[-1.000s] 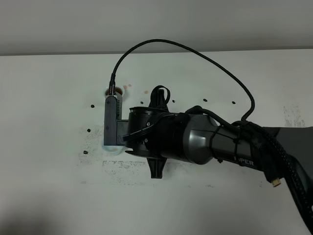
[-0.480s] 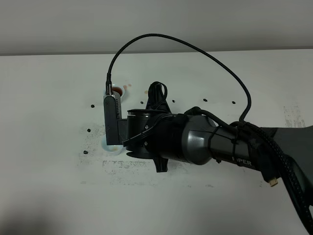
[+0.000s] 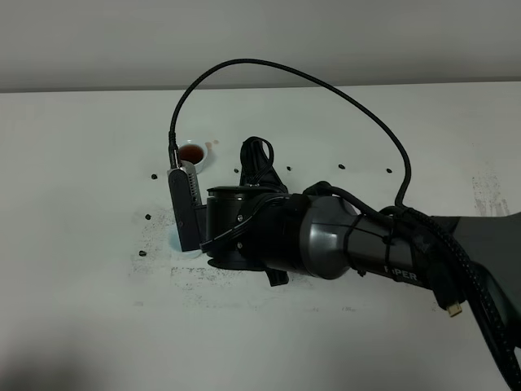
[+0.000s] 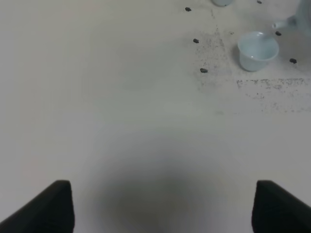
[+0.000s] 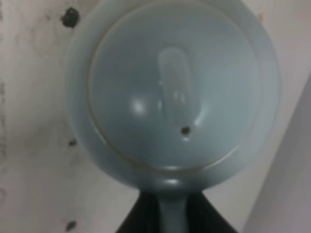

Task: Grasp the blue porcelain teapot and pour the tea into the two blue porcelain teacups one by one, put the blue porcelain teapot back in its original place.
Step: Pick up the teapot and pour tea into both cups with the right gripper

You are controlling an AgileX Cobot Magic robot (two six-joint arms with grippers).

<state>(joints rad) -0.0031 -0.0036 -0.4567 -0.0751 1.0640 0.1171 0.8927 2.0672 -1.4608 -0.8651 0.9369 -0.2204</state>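
The blue porcelain teapot fills the right wrist view, seen from above with its lid and knob. My right gripper is shut on its straight side handle. In the high view my right arm hides the teapot. The far teacup holds brown tea. Only a sliver of the near teacup shows beside the wrist camera. In the left wrist view the near teacup stands upright with the teapot's spout just beside it. My left gripper is open and empty, well away from the cups.
Several small dark specks and grey smudges lie on the white table around the cups. A black cable loops above the right arm. The table's back edge meets a grey wall.
My right arm has moved with the teapot from the far teacup toward the near one. The far teacup, with tea in it, has come into view and the near one is now mostly covered.
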